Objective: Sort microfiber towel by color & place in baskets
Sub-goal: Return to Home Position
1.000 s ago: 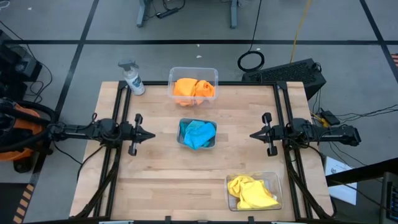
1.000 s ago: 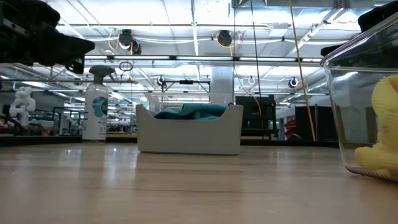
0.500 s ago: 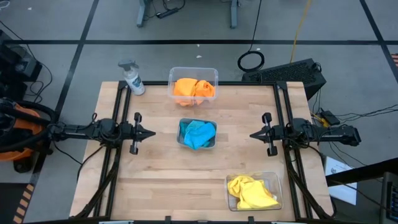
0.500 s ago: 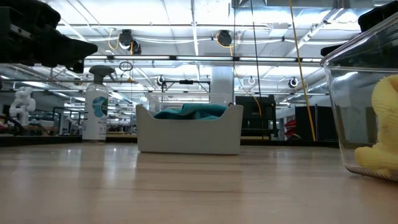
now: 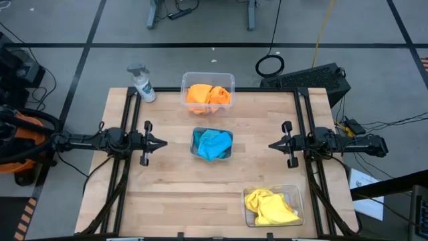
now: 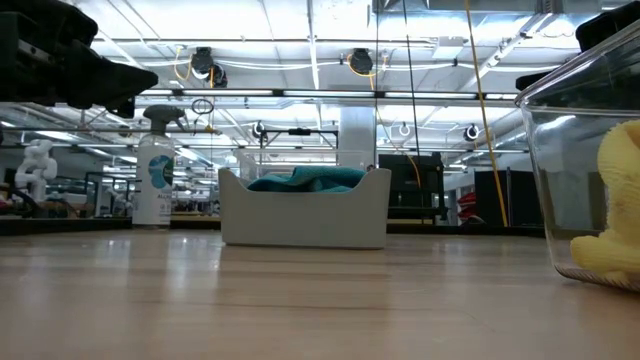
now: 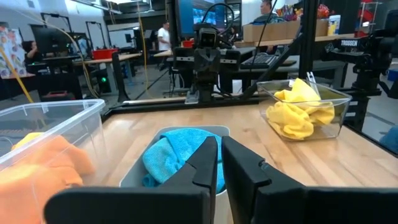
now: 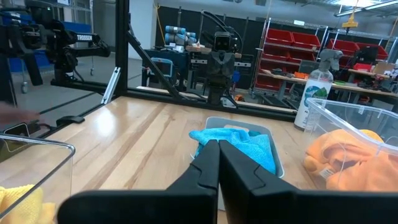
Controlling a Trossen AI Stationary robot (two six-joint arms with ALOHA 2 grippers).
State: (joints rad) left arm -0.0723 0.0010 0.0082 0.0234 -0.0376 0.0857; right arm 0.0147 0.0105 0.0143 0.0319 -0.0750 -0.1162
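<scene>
Left gripper (image 5: 160,143), fingers pressed together on nothing: you see its arm stretched level over the left side of the table (image 5: 167,194), tip aimed at the centre. Right gripper (image 5: 273,145) mirrors it from the right, likewise closed and empty. Between the two tips sits the small tub (image 5: 195,151) with the turquoise towels (image 5: 212,143); orange towels (image 5: 208,94) fill the far tub (image 5: 185,78), yellow towels (image 5: 269,206) the near-right tub (image 5: 298,194).

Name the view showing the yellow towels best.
High view: the yellow towels lie fully visible in their basket. Left wrist view shows them from the side; low and right wrist views catch only an edge.
</scene>
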